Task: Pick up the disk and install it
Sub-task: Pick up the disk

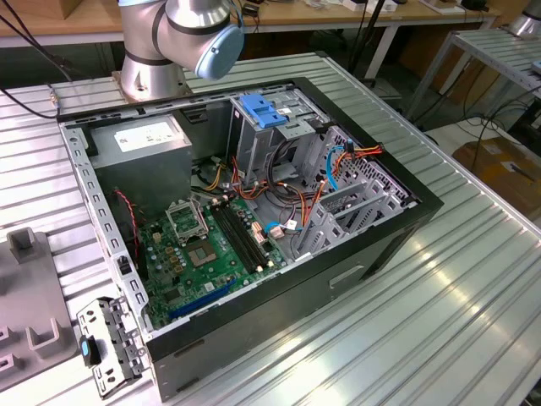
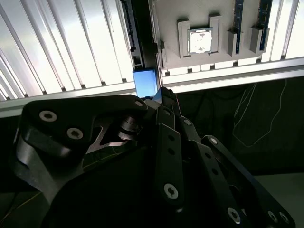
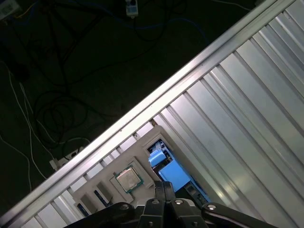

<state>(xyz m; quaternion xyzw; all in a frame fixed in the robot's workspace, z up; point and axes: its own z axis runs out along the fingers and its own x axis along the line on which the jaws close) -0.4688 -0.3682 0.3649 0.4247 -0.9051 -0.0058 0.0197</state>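
Silver arm (image 1: 152, 63) with blue-capped joint (image 1: 221, 49); black linkage gripper (image 2: 164, 95) downward, jaws together.

Looks like a robotics lab or workshop: a robot arm (image 1: 152, 68) is standing on a ribbed aluminium table (image 1: 473, 321) beside an opened computer case (image 1: 397, 228), with cable-strewn workbenches (image 1: 338, 21) running behind.

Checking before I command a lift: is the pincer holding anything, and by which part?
Cannot be told. The pincer sits right at the blue end of the disk, but a closed grip isn't visible.
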